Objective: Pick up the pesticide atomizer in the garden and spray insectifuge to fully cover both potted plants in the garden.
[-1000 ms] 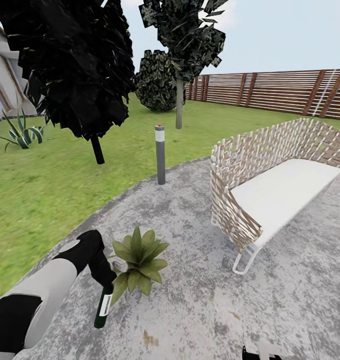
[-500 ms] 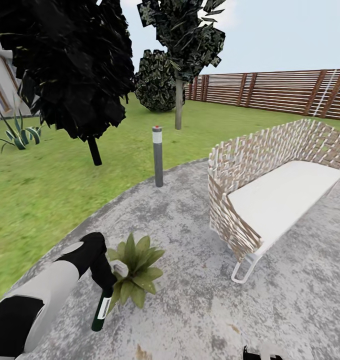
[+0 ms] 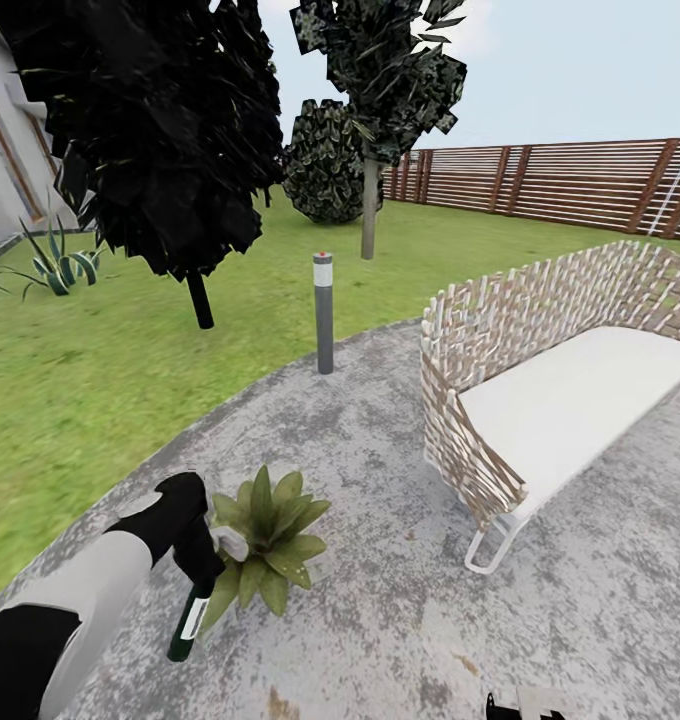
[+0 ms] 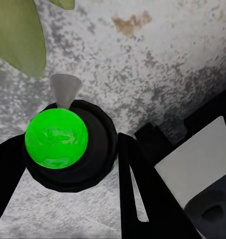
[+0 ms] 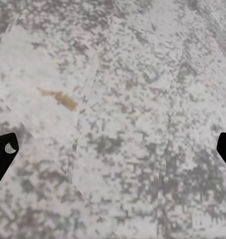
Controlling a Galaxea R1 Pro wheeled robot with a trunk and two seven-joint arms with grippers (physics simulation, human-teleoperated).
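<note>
Down by the patio edge, the black left gripper (image 3: 202, 578) is clamped on the slim dark green pesticide atomizer (image 3: 186, 626), bottle hanging just beside the low green-leaved potted plant (image 3: 265, 532). Right gripper (image 5: 113, 149) is spread wide over grey stone patio (image 5: 117, 99), holding nothing.

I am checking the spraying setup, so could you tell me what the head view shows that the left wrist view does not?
Head view alone: the whole potted plant, the atomizer's dark body with its white label, the bollard lamp, the woven bench, lawn and fence. Left wrist view alone: the atomizer's bright green cap from above. Both: the pesticide atomizer in the left gripper, plant leaves, and grey patio.
</note>
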